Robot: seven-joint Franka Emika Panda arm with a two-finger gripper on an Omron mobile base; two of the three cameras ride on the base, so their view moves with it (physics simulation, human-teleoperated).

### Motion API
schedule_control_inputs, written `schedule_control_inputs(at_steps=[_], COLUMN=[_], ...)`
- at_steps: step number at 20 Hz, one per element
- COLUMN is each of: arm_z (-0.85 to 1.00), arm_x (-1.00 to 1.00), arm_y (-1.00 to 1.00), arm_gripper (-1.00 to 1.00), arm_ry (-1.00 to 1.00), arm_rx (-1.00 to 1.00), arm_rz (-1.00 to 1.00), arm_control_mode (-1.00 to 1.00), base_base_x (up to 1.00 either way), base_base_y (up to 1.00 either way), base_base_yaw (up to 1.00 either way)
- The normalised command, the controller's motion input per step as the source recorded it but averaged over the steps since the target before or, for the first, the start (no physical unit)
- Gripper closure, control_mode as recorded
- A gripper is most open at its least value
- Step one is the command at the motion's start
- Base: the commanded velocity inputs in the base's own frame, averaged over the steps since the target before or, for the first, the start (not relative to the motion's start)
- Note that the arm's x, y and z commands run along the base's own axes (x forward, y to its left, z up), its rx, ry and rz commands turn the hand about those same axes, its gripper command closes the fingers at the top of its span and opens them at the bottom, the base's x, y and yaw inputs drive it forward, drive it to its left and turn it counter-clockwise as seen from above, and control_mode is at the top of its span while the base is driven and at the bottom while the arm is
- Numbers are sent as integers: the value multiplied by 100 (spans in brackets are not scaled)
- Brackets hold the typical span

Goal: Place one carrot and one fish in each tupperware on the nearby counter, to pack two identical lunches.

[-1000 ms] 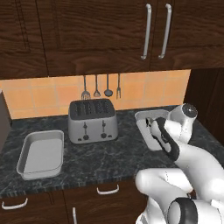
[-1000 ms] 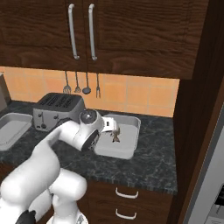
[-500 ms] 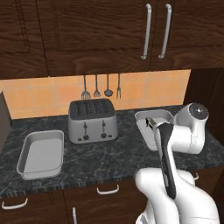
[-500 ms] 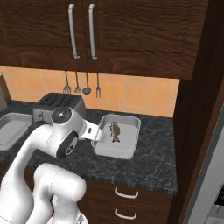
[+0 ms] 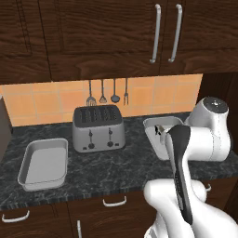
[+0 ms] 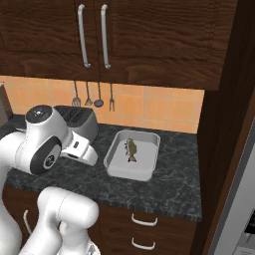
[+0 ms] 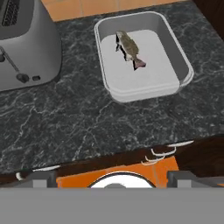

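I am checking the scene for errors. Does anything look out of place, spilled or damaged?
Nothing stands out. One fish lies inside the right tupperware, within its rim. The left tupperware sits flat on the counter, and the toaster stands upright between them.

Base views flank the counter (image 5: 116,172); hand view perhaps overhead, nearer

Fish (image 7: 129,48) lies in right tupperware (image 7: 183,70).
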Motion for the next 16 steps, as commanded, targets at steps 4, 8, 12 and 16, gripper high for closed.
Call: schedule_control_inputs(at_steps=[4,8,12,16], arm_z=[-30,-5,0,0], arm_x=[-58,-15,0,0], arm_y=[27,6,0,0], arm_gripper=[-100,-100,-100,-100], arm_ry=[0,1,0,0], arm_rx=[-11,-3,0,0], arm_rz=[9,1,0,0], arm_control_mode=[-100,100,100,100], base_base_x=[0,-67,-100,-100], base_base_y=[0,5,-36,-100], base_base_yaw=[0,0,2,0])
